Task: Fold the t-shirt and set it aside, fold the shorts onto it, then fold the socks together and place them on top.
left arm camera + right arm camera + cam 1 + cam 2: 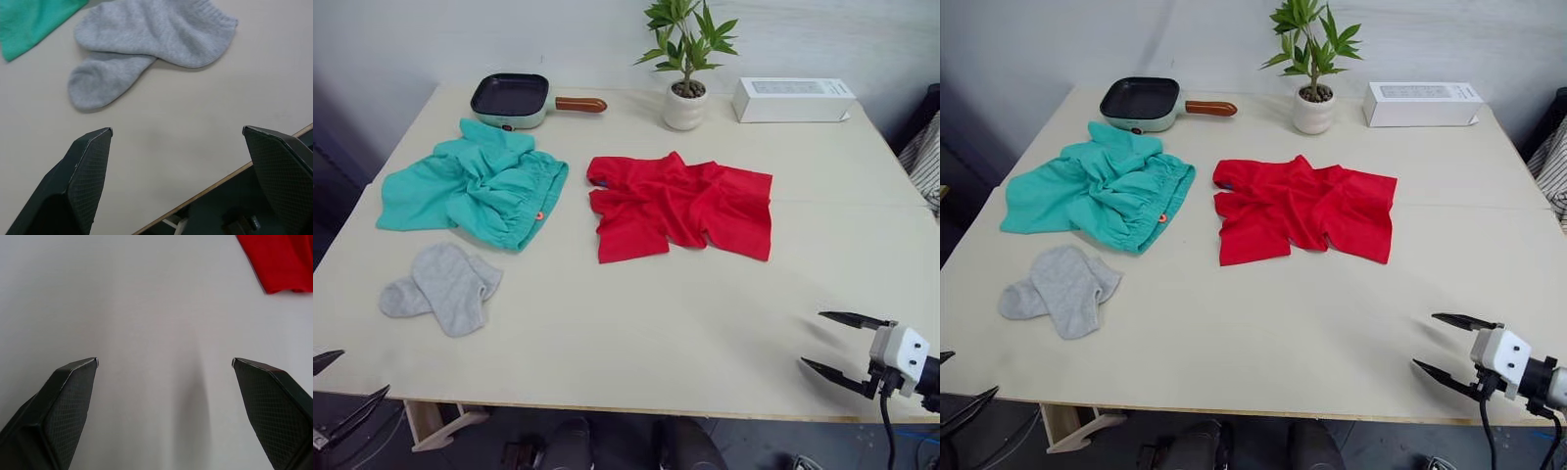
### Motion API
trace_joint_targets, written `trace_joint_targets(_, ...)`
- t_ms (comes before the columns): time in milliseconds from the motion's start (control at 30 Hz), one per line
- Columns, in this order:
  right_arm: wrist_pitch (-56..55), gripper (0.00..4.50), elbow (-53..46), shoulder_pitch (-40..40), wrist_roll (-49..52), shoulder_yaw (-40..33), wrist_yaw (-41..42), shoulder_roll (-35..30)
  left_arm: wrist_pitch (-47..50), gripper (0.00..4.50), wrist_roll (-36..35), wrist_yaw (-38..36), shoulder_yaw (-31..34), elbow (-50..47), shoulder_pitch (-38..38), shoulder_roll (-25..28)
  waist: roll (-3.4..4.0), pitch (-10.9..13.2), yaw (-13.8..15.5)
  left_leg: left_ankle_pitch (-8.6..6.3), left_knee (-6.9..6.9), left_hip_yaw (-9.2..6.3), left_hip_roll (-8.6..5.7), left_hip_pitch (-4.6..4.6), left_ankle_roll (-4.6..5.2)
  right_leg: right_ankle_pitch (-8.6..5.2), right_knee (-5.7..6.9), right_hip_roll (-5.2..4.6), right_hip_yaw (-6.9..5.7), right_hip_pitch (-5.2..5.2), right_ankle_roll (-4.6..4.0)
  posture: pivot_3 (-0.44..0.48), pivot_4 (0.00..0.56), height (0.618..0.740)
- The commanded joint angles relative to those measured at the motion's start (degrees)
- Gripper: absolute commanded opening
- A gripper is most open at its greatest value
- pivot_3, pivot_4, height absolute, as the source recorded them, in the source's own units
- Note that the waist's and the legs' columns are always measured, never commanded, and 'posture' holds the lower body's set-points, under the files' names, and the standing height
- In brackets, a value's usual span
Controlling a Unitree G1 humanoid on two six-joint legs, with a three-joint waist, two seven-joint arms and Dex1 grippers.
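Table [636, 352] with unfolded t-shirt [683, 206]

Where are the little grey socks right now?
The socks lie overlapping on the table's near left part, just in front of the teal shorts, untouched.

Left gripper [333, 387] cut off by the near-left picture edge, striped fabric [926, 162] cropped at the right edge, one of the socks [445, 284] partly hidden under the other, shorts [475, 186] bunched over themselves.
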Motion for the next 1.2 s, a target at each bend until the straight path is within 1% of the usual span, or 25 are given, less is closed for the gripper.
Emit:
trace_joint_targets(33,1.13,4.5,-3.97,0.8,0.77,-2.06,-2.13,0.09,-1.31,4.47,0.52,0.26,0.2,0.72,-0.4,0.45,-0.02,0.0,-0.3,0.0,0.01,0.0,0.02,0.01,0.0,0.0,0.01,0.0,-0.02,0.0,0.0,0.0,0.15,0.74)
trace_joint_targets(267,6.96,4.5,-11.41,-0.79,0.91,-1.09,-8.79,2.83,5.29,4.47,-2.71,-1.32,-2.68,-1.71,-2.37,2.53,-0.02,0.0,-0.66,0.06,0.05,0.03,0.14,0.06,-0.1,0.0,0.15,0.0,-0.23,-0.01,0.0,0.0,0.15,0.74)
trace_joint_targets(333,8.9,4.5,-13.98,-1.43,1.15,-0.81,-9.62,2.88,10.65,4.47,-4.33,-0.95,-3.57,-4.44,-3.09,4.54,-0.02,0.0,-0.57,0.07,0.03,0.0,0.15,0.04,-0.13,0.01,0.17,0.0,-0.28,-0.03,0.0,0.0,0.15,0.74)
trace_joint_targets(367,12.02,4.5,-15.42,-2.05,0.43,-0.66,-11.6,2.56,14.23,4.47,-5.72,-0.35,-4.2,-6.47,-3.96,5.75,-0.02,0.0,-0.51,0.07,0.03,-0.01,0.14,0.03,-0.13,0.01,0.18,0.0,-0.28,-0.03,0.0,0.0,0.15,0.74)
trace_joint_targets(433,22.47,4.5,-18.88,-4.49,-1.71,0.16,-17.94,1.73,20.74,4.47,-8.57,2.32,-6.16,-11.0,-7.8,7.97,0.0,0.0,-0.15,0.08,0.05,-0.03,0.14,0.03,-0.13,0.01,0.2,-0.01,-0.3,-0.03,-0.01,0.0,0.15,0.74)
trace_joint_targets(500,25.51,4.5,-20.09,-9.2,-3.15,3.05,-17.74,0.68,27.63,4.47,-12.51,6.08,-10.63,-15.59,-15.65,10.39,0.03,0.01,0.22,0.15,0.12,-0.04,0.11,0.03,-0.16,0.03,0.3,-0.07,-0.31,-0.04,-0.04,0.0,0.15,0.74)
trace_joint_targets(533,26.98,4.5,-19.23,-12.9,-4.04,4.98,-17.43,0.48,30.83,4.47,-12.57,7.65,-14.69,-17.29,-20.23,12.11,0.05,0.02,0.3,0.21,0.14,-0.05,0.1,0.03,-0.17,0.07,0.3,-0.09,-0.33,-0.03,-0.05,0.0,0.15,0.74)
trace_joint_targets(600,29.39,4.5,-16.7,-19.31,-7.31,8.73,-18.11,0.38,33.56,4.47,-10.9,8.51,-22.42,-18.56,-27.84,14.16,0.08,0.01,0.25,0.3,0.11,-0.07,0.1,0.05,-0.17,0.19,0.3,-0.09,-0.4,-0.02,-0.09,0.0,0.15,0.74)
trace_joint_targets(667,30.63,4.5,-13.1,-26.09,-10.78,13.38,-17.4,1.03,34.75,4.47,-6.51,9.98,-31.93,-16.29,-37.48,14.22,0.2,0.0,0.21,0.36,0.09,-0.05,0.07,0.04,-0.19,0.25,0.3,-0.09,-0.4,-0.06,-0.06,0.0,0.15,0.74)
trace_joint_targets(700,31.19,4.5,-10.97,-29.57,-12.29,15.61,-16.98,1.61,35.02,4.47,-3.44,10.93,-36.96,-14.14,-42.66,13.6,0.22,-0.01,0.16,0.48,0.06,-0.03,0.04,-0.03,-0.39,0.27,0.33,-0.08,-0.4,-0.17,-0.03,0.0,0.15,0.74)
trace_joint_targets(800,32.85,4.5,-4.35,-37.62,-15.61,19.86,-17.45,3.76,33.16,4.47,4.49,12.82,-47.46,-7.03,-53.81,10.27,0.23,-0.01,0.01,0.58,0.1,0.06,0.06,-0.15,-0.54,0.28,0.47,0.05,-0.4,-0.38,0.0,0.0,0.15,0.74)
trace_joint_targets(833,33.28,4.5,-1.56,-40.13,-16.93,21.2,-17.51,4.39,32.17,4.47,6.75,13.33,-50.56,-3.76,-57.64,8.12,0.23,-0.01,0.0,0.58,0.1,0.12,0.09,-0.37,-0.54,0.28,0.57,0.1,-0.38,-0.59,0.0,0.0,0.15,0.74)
trace_joint_targets(900,33.24,4.5,3.47,-44.16,-19.01,23.38,-17.02,5.26,30.63,4.47,10.33,12.82,-55.86,2.06,-64.03,4.51,0.22,-0.01,0.21,0.56,0.19,0.14,0.08,-0.4,-0.51,0.3,0.81,0.14,-0.41,-0.67,0.03,0.0,0.15,0.74)
trace_joint_targets(933,33.0,4.5,6.0,-45.86,-20.21,24.47,-16.94,5.62,29.13,4.47,12.72,13.01,-58.12,5.41,-67.06,2.8,0.22,-0.01,0.26,0.56,0.25,0.14,0.07,-0.57,-0.5,0.3,0.8,0.14,-0.42,-0.8,0.03,0.0,0.15,0.74)
trace_joint_targets(1000,32.09,4.5,11.62,-49.26,-22.99,26.68,-16.87,6.05,27.2,4.47,15.72,12.73,-61.67,12.25,-73.15,-1.41,0.22,-0.01,0.3,0.55,0.79,0.13,0.08,-1.21,-0.48,0.33,1.14,0.15,-0.43,-1.37,0.09,0.0,0.15,0.74)
trace_joint_targets(1033,31.73,4.5,13.86,-50.58,-23.38,27.15,-16.48,6.35,26.69,4.47,16.36,12.3,-62.55,14.9,-75.3,-3.05,0.18,-0.01,0.3,0.54,1.01,0.1,0.1,-1.32,-0.46,0.37,1.22,0.15,-0.46,-1.42,0.17,0.0,0.15,0.74)
trace_joint_targets(1200,33.02,4.5,23.69,-56.24,-24.94,28.56,-15.06,6.82,20.8,4.47,20.0,9.28,-66.42,25.15,-82.18,-9.08,0.17,-0.01,0.31,0.69,1.32,0.13,0.0,-1.22,-0.26,0.5,1.1,0.0,-0.41,-1.19,0.4,0.0,0.15,0.74)
